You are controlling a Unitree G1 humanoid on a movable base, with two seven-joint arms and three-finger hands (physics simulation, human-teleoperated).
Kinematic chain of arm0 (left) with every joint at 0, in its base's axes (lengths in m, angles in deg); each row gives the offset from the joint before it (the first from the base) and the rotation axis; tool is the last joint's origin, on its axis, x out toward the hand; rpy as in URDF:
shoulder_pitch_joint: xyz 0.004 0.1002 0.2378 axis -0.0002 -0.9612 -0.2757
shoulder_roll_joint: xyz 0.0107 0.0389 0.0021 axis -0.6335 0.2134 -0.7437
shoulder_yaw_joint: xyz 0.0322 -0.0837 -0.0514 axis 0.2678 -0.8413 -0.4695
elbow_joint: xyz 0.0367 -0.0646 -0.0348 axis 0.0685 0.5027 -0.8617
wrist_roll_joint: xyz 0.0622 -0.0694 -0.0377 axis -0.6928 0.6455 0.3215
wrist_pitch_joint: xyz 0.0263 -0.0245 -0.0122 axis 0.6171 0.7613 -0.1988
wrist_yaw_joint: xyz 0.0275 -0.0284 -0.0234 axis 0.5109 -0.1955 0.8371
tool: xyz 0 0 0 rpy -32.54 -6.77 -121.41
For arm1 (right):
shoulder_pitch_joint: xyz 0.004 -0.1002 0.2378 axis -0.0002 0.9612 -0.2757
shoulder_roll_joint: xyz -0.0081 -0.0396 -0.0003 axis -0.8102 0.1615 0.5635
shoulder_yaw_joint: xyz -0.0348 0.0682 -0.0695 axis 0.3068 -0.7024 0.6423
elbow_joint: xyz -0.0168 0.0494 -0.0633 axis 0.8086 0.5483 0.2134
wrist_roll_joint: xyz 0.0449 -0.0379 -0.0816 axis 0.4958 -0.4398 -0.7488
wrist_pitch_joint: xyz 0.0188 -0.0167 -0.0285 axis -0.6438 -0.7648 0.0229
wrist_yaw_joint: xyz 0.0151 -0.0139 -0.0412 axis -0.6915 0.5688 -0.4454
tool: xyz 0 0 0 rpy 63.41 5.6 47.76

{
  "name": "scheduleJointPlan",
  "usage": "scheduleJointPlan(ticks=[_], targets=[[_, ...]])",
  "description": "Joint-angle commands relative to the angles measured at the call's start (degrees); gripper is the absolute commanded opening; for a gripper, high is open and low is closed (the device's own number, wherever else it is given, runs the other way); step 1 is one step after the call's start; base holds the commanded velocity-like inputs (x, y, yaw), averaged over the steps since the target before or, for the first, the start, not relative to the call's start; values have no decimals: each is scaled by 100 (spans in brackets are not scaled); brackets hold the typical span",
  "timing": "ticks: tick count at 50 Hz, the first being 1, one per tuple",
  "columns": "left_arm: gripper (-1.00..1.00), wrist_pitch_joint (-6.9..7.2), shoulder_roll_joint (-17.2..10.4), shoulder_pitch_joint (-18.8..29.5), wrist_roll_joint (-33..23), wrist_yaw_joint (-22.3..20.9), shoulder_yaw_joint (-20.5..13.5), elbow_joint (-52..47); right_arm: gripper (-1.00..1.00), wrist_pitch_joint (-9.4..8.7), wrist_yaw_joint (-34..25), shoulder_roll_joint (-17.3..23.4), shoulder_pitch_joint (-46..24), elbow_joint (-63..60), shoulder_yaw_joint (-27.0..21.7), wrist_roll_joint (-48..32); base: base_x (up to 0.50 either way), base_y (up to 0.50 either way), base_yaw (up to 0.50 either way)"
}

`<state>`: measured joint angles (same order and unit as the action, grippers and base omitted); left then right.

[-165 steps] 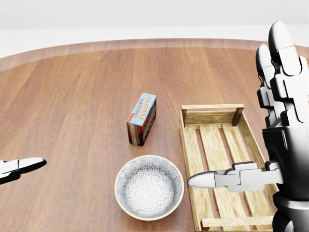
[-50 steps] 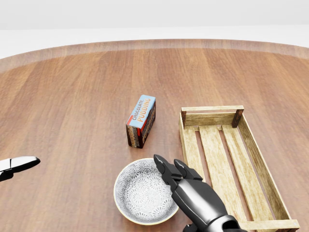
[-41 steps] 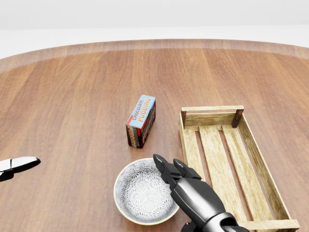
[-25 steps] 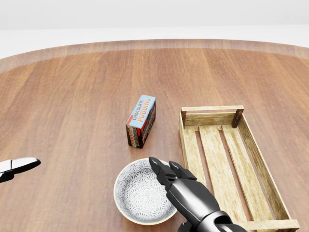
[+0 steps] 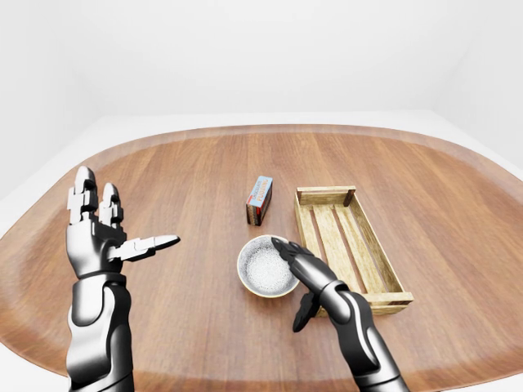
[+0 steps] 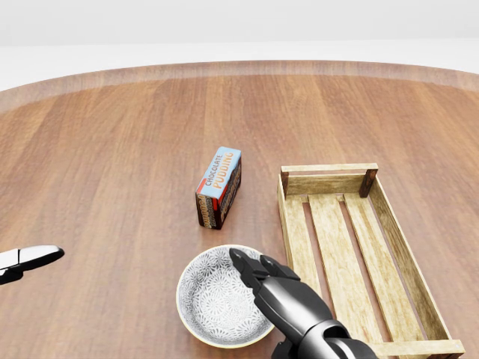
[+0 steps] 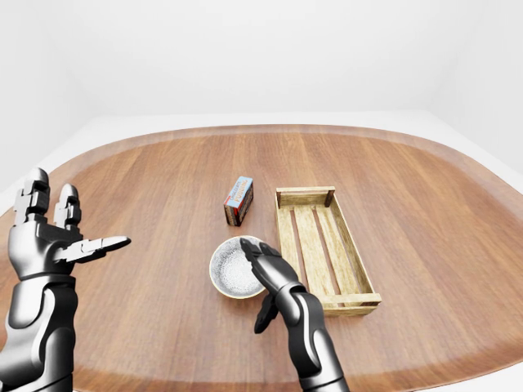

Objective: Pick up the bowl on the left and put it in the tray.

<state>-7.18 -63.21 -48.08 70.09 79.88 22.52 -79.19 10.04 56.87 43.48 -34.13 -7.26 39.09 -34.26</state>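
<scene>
Item 1. Box [image 6: 219, 187]: one carton, lettered "CHOCOLATE PUDDING" on a light-blue face, with red and dark-brown sides. It is set on a long side near the middle of the head view, and is turned so that its length runs from lower left to upper right.

Item 2. Surface [image 6: 112, 149]: one rounded wooden top with grain in long bands, edged by a paler rim. The box is carried on it.

Item 3. Floor [image 5: 245, 119]: plain white, seen beyond the rim, and backed by white walls.
</scene>
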Motion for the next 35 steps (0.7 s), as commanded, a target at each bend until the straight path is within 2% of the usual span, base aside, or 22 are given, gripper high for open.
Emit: scheduleJointPlan(ticks=[1,24,35], targets=[[100,0,12,11,-1,-1,22,-11,98,0,64,-9,-69,309,-36,19,0,0,0],[100,0,-79,110,57,71,-29,-84,97,0,122,-104,-480,1065,-8,-11,0,0,0],[100,0,-30,92,-16,39,48,177,97,0,144,-143,-642,1365,-32,-9,0,0,0]])
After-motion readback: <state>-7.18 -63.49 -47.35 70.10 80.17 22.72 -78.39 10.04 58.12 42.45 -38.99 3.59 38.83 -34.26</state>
